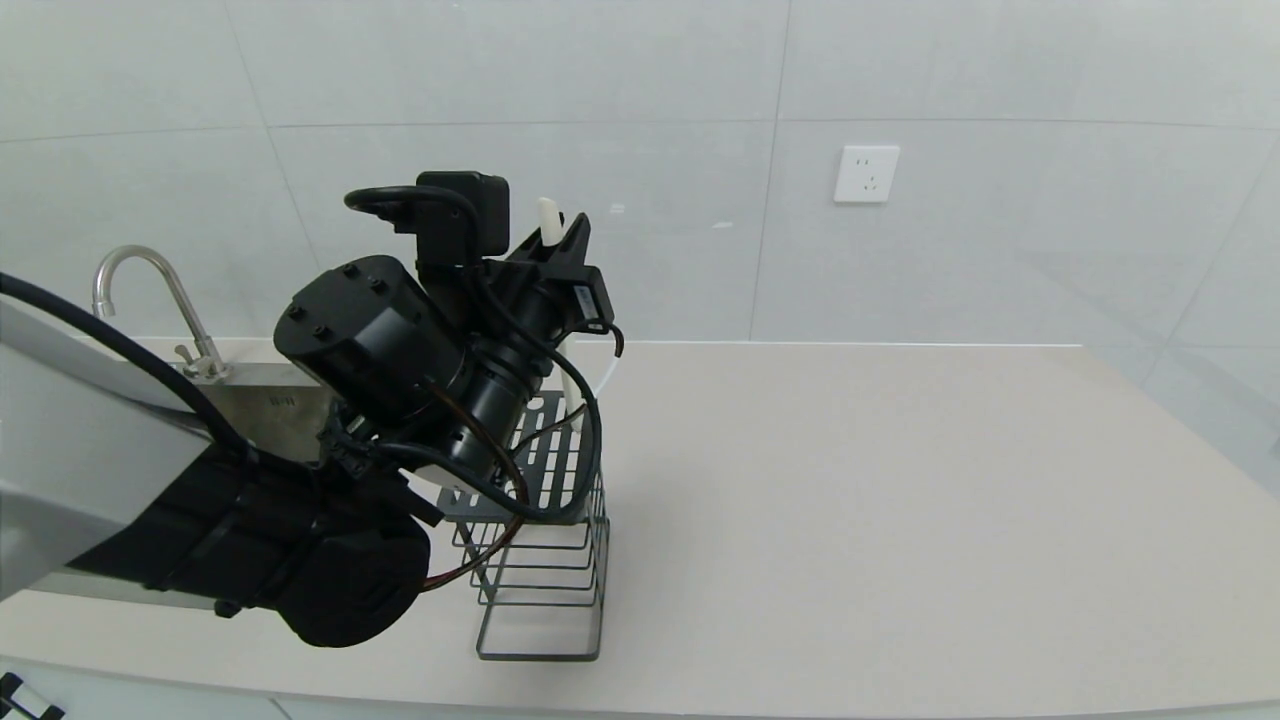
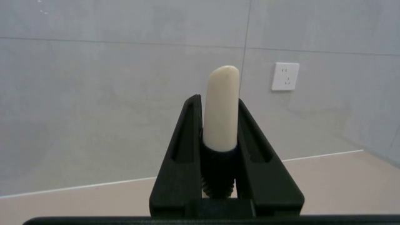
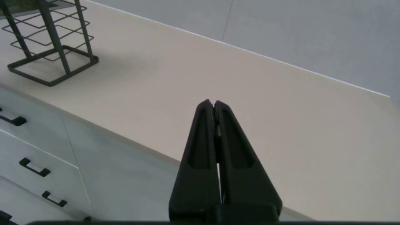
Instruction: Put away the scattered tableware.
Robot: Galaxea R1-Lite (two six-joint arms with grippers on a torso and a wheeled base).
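Note:
My left gripper (image 1: 560, 245) is raised above the dark wire rack (image 1: 545, 560), shut on a white utensil handle (image 1: 548, 215). In the left wrist view the rounded cream handle (image 2: 222, 94) sticks up between the black fingers (image 2: 187, 137) of the left gripper (image 2: 217, 105). The utensil's lower part shows below the gripper, reaching down to the rack's top. The rack stands on the beige counter (image 1: 900, 500) beside the sink, and its metal frame (image 3: 50, 44) also appears in the right wrist view. My right gripper (image 3: 214, 106) hangs shut and empty over the counter's front edge (image 3: 125, 134).
A steel sink (image 1: 260, 405) with a curved faucet (image 1: 150, 290) sits at the left. A wall outlet (image 1: 866, 173) is on the tiled wall. White drawers with dark handles (image 3: 31, 165) run below the counter. The counter right of the rack is bare.

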